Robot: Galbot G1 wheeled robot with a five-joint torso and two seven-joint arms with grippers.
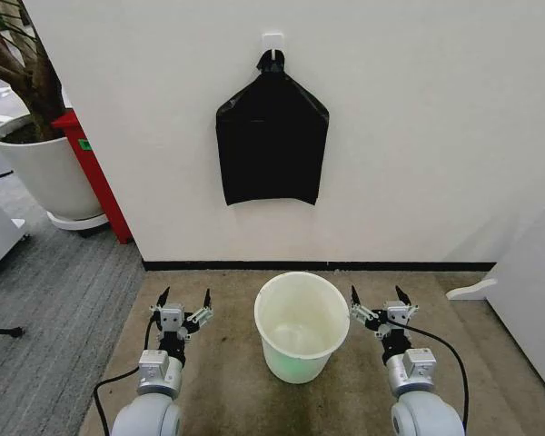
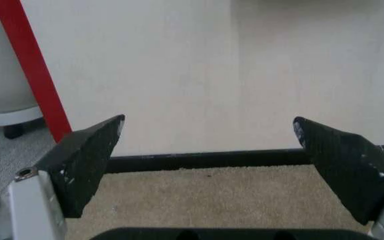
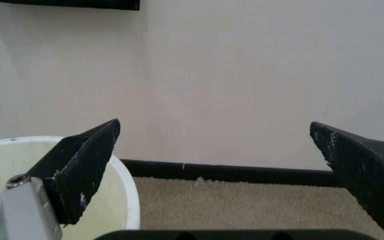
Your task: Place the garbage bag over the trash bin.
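Note:
The trash bin [image 1: 295, 361], a small round white translucent bucket, stands upright on the beige carpet close to the wall, with nothing inside. The garbage bag hangs on the wall above the bin. My left gripper [image 1: 185, 296] hovers low just left of the bin, open, nothing between its fingers; in the left wrist view [image 2: 209, 119] it faces the wall and baseboard. My right gripper [image 1: 379, 294] sits just right of the bin, also open and holding nothing. The bin's rim [image 3: 126, 182] shows beside one finger of my right gripper [image 3: 215, 122] in the right wrist view.
The flat black pentagon-shaped garbage bag, knotted at its top, hangs from a wall hook above the bin. A big white plant pot [image 1: 41, 168] and a red post [image 1: 95, 177] stand at the left. White furniture [image 1: 527, 300] is at the right.

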